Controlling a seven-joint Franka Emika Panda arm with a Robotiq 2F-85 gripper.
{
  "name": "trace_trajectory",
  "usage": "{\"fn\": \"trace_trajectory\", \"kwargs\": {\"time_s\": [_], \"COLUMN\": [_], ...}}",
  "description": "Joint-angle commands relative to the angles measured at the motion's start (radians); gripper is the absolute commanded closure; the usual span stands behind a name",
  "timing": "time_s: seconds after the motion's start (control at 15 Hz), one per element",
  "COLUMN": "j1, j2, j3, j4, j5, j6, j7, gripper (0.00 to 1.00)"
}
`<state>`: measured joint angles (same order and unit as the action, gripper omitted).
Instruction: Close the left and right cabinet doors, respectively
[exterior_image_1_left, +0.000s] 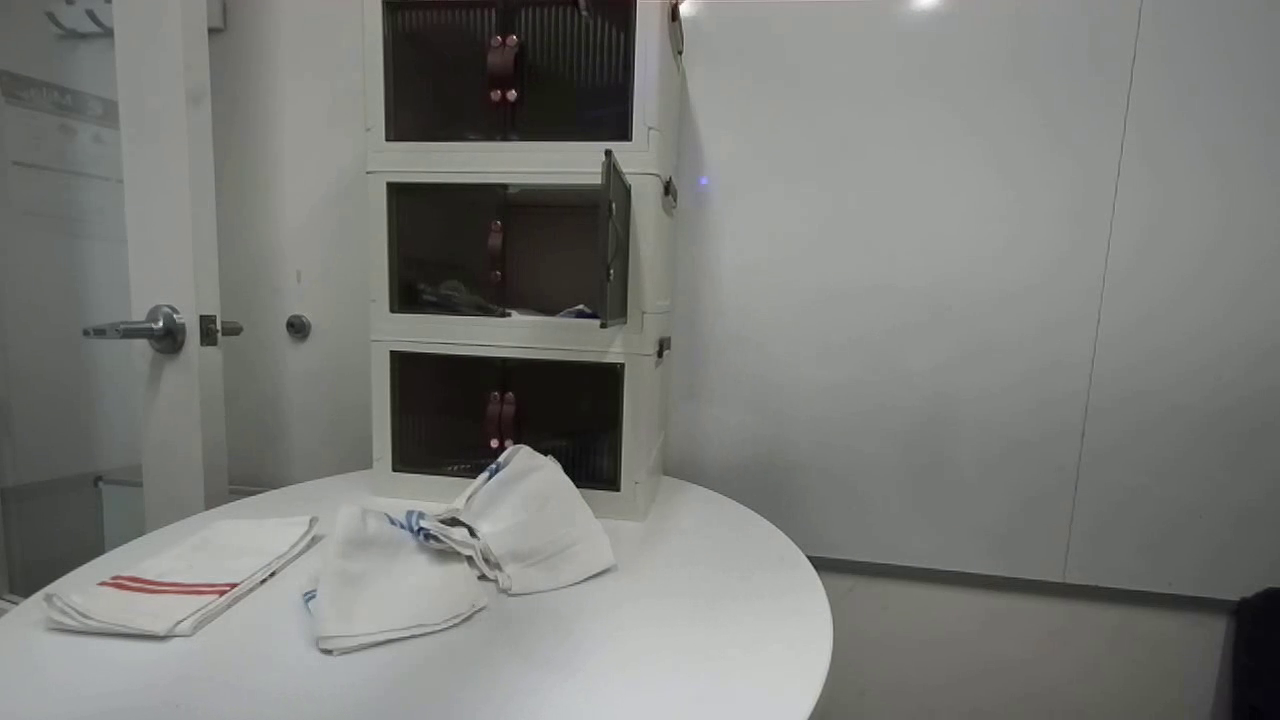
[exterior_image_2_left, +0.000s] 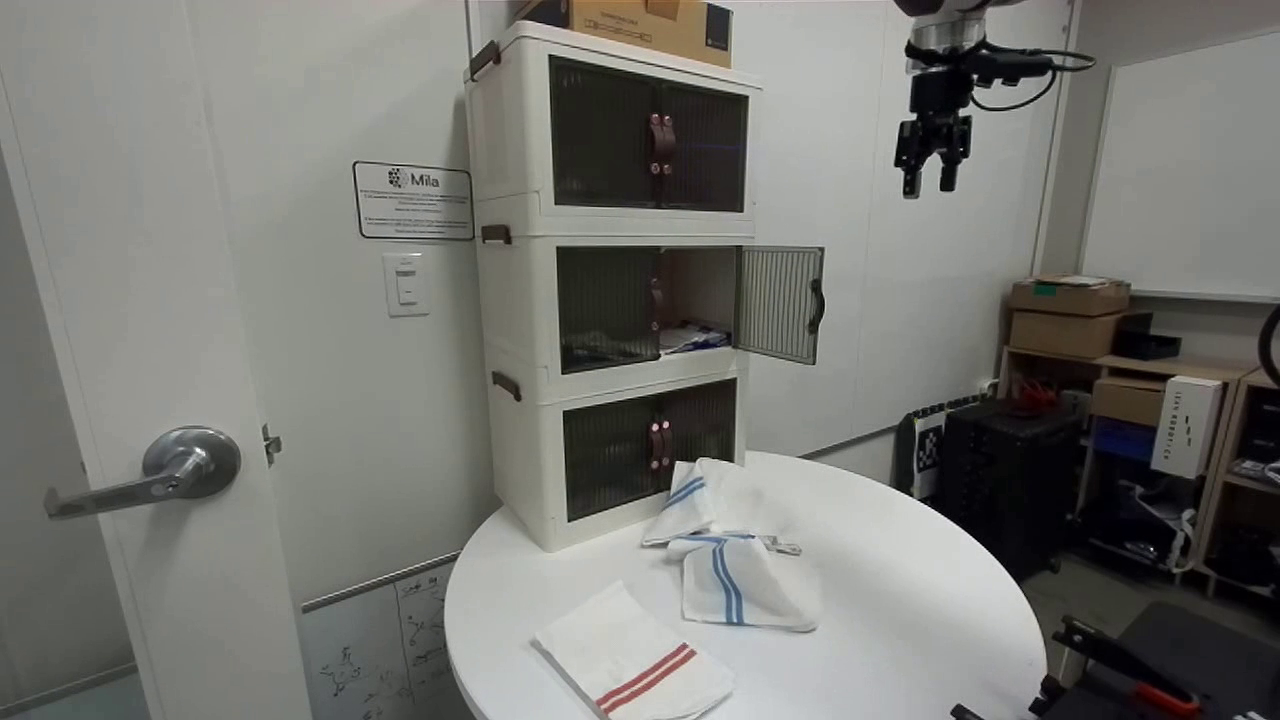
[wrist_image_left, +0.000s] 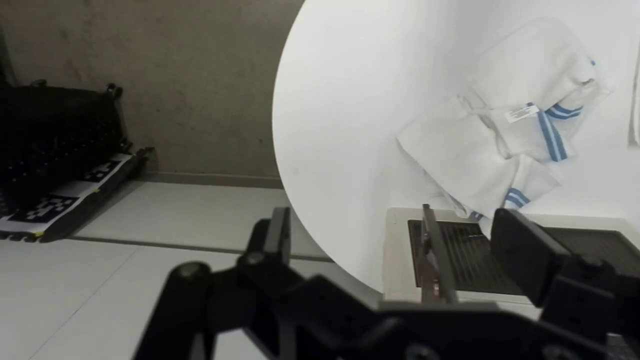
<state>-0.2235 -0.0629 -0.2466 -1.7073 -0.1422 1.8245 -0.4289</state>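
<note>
In an exterior view, a white three-tier cabinet (exterior_image_1_left: 648, 260) stands on a round white table (exterior_image_1_left: 700, 620). The left cabinet door (exterior_image_1_left: 440, 250) of the middle tier sits closed in its frame. The right cabinet door (exterior_image_1_left: 616, 245) of the same tier is swung outward, seen nearly edge-on, and the right half of the compartment is exposed. Folded red-striped cloth (exterior_image_1_left: 170, 560) and rumpled blue-striped cloth (exterior_image_1_left: 545, 530) lie on the table.

In an exterior view, my claw (exterior_image_2_left: 930, 182) points downward, higher in this view than the right cabinet door and apart from it. Claw state: released, with the jaws parted and a gap between the tips. The right cabinet door presents a ribbed panel and carries a dark handle (exterior_image_2_left: 817, 305) near its free edge. A cardboard box (exterior_image_2_left: 640, 35) rests on top of the cabinet.

In the wrist view, my fingers (wrist_image_left: 525, 255) occupy the lower part and stand wide apart. The edge of the right cabinet door appears between them; I cannot tell from this angle how much depth separates door and fingers. The bottom-tier front (wrist_image_left: 470, 255) shows beyond the door edge, and a black case (wrist_image_left: 50, 135) stands on the floor (wrist_image_left: 200, 90) at the left
</note>
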Motion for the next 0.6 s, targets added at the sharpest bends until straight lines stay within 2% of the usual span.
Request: {"fn": "trace_trajectory", "kwargs": {"time_s": [0.0,0.27,0.53], "j1": [-0.041,-0.083,-0.102], "j2": [0.117,0.226,0.305], "j3": [-0.055,-0.045,-0.021], "j4": [0.070,0.136,0.202], "j5": [0.083,0.155,0.181], "j6": [0.077,0.079,0.132], "j7": [-0.185,-0.301,-0.257], "gripper": [0.00,0.00,0.00]}}
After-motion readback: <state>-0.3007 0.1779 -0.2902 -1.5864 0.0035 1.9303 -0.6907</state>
